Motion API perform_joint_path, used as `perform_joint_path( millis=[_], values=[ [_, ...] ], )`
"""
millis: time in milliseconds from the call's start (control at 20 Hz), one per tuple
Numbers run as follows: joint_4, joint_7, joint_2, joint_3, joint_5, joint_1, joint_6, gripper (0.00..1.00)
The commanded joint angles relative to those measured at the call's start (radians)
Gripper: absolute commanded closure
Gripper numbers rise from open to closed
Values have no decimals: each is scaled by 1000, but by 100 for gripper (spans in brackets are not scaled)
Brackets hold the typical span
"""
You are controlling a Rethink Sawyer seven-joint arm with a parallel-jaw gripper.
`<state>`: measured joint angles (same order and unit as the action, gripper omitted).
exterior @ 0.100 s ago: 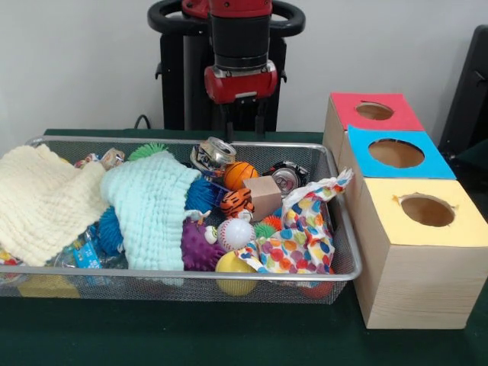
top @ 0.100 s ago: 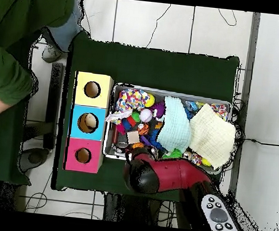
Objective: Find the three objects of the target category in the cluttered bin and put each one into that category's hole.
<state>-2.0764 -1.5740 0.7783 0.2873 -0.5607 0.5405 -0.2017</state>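
Observation:
A wire mesh bin [exterior @ 0.100 s ago: 347,259] [top @ 0.100 s ago: 111,121] is piled with toys. Among them are an orange mini basketball [exterior @ 0.100 s ago: 241,174], a baseball [exterior @ 0.100 s ago: 235,234] [top @ 0.100 s ago: 146,115], a yellow ball [exterior @ 0.100 s ago: 233,266], a wooden block [exterior @ 0.100 s ago: 264,197], a striped tiger toy [exterior @ 0.100 s ago: 236,203] and crushed cans [exterior @ 0.100 s ago: 212,155] [exterior @ 0.100 s ago: 286,178]. To the right stand three boxes with round holes, topped red [exterior @ 0.100 s ago: 375,111] [top @ 0.100 s ago: 83,156], blue [exterior @ 0.100 s ago: 396,153] [top @ 0.100 s ago: 88,123] and yellow [exterior @ 0.100 s ago: 427,210] [top @ 0.100 s ago: 92,90]. My gripper [exterior @ 0.100 s ago: 243,123] hangs open above the bin's far rim, holding nothing. From overhead the arm [top @ 0.100 s ago: 166,175] hides it.
A cream cloth [exterior @ 0.100 s ago: 42,200] [top @ 0.100 s ago: 212,137], a mint cloth [exterior @ 0.100 s ago: 151,210] [top @ 0.100 s ago: 175,125] and a polka-dot cloth [exterior @ 0.100 s ago: 301,232] [top @ 0.100 s ago: 129,99] cover parts of the pile. Spiky blue [exterior @ 0.100 s ago: 200,194] and purple [exterior @ 0.100 s ago: 200,248] balls lie between. A person's green sleeve [top @ 0.100 s ago: 7,75] is at the overhead view's left edge.

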Motion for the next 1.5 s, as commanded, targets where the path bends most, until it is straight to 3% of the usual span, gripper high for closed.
perform_joint_path(
  millis=[50, 600, 1050, 1500],
  values=[
    [79, -131, -60, -40, -36, -21, 92, 0],
    [140, -114, -45, -125, -36, -82, 115, 0],
    [245, -133, -138, -253, -32, -191, 184, 0],
    [320, -148, -258, -283, 25, -231, 203, 0]
  ],
)
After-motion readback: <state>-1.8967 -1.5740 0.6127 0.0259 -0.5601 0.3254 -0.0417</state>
